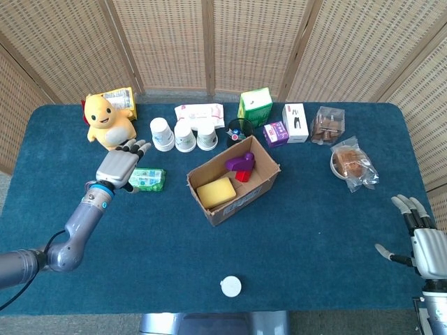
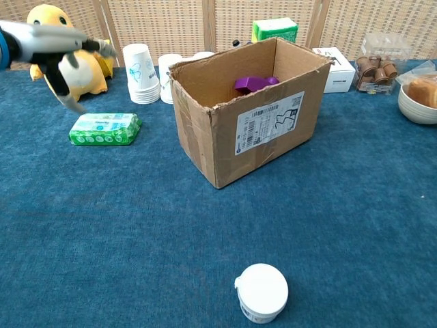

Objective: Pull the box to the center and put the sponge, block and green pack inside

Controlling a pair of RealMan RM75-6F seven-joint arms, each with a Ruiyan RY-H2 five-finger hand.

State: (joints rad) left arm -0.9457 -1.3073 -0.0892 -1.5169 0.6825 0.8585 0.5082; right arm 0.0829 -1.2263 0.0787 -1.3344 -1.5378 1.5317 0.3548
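Note:
The open cardboard box [image 1: 262, 183] [image 2: 270, 130] stands mid-table, tilted in plan. Inside it lie the yellow sponge [image 1: 216, 192] and the purple block [image 1: 240, 164] [image 2: 254, 83]. The green pack [image 1: 147, 179] [image 2: 104, 128] lies flat on the cloth to the box's left. My left hand [image 1: 117, 167] [image 2: 58, 53] hovers open just above and left of the pack, fingers spread, holding nothing. My right hand [image 1: 418, 235] stays open at the table's far right edge, away from everything.
Behind the box stand white paper cups [image 1: 183, 135], a yellow plush toy [image 1: 108, 122], a green carton [image 1: 255, 106] and small boxes [image 1: 295, 122]. Snack bags [image 1: 353, 163] lie at the right. A white lidded tub [image 1: 230, 286] [image 2: 261, 292] sits near the front edge.

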